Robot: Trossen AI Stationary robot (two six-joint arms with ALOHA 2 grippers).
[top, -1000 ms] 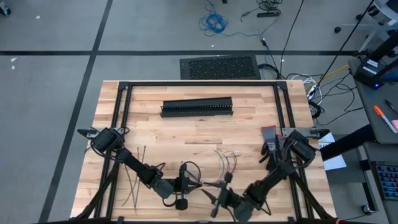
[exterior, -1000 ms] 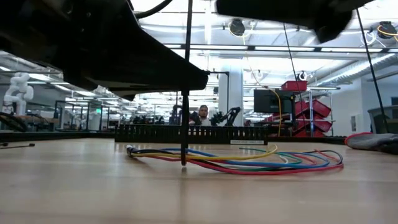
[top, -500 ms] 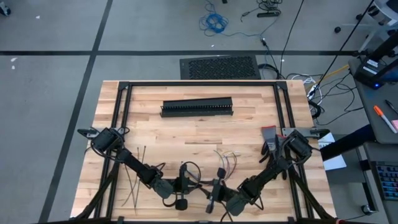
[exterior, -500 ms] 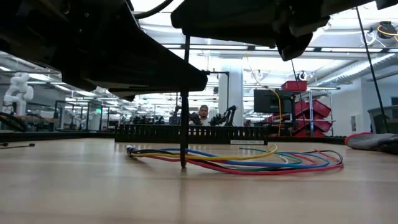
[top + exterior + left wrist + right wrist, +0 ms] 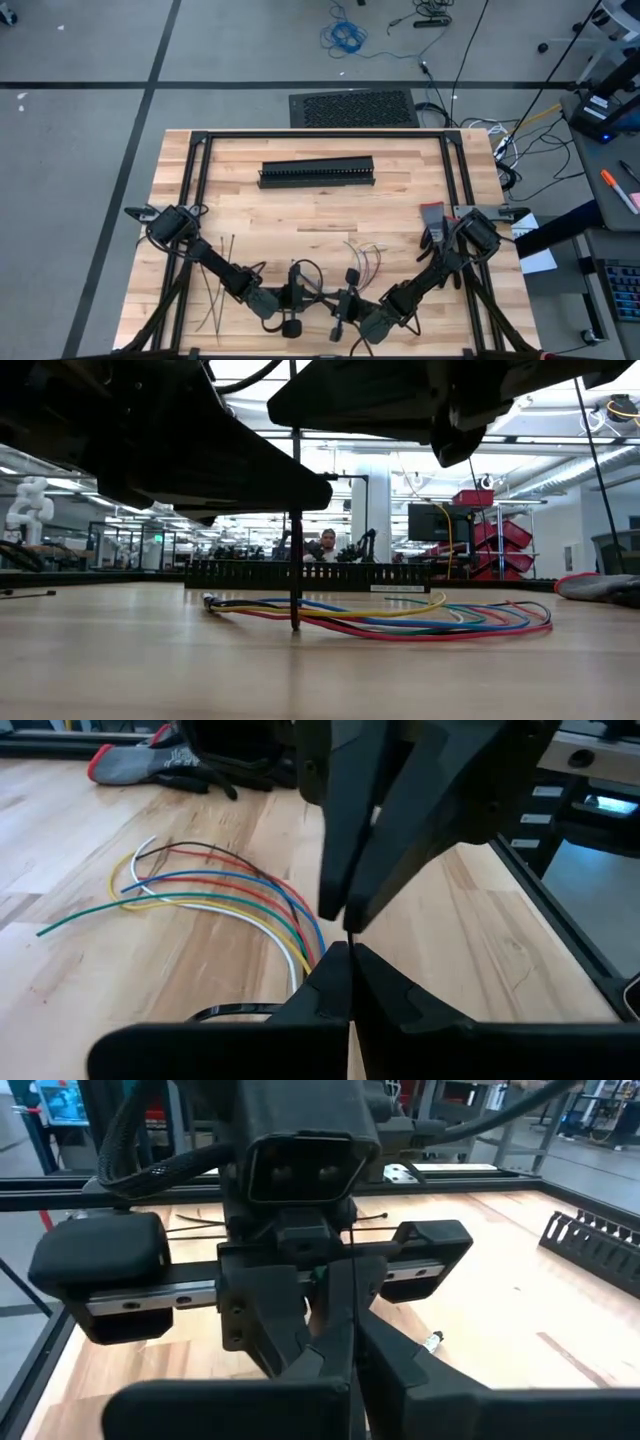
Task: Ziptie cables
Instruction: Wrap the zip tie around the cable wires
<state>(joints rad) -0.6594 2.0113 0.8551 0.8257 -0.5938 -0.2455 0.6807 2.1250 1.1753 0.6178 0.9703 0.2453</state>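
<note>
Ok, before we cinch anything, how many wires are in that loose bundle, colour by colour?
Cables, as the left wrist view separates them:
green wire: 1
yellow wire: 1
white wire: 1
red wire: 2
blue wire: 1
black wire: 1
Total: 7 that I can tell apart; the strands overlap near the tools, so more may be hidden.

a wooden bench [image 5: 300, 200] carries a black slotted duct [image 5: 317, 173]; nearer the arms than the duct lie the cables [image 5: 366, 258], the zipties [image 5: 213, 285] and a grey glove [image 5: 432, 222].
</note>
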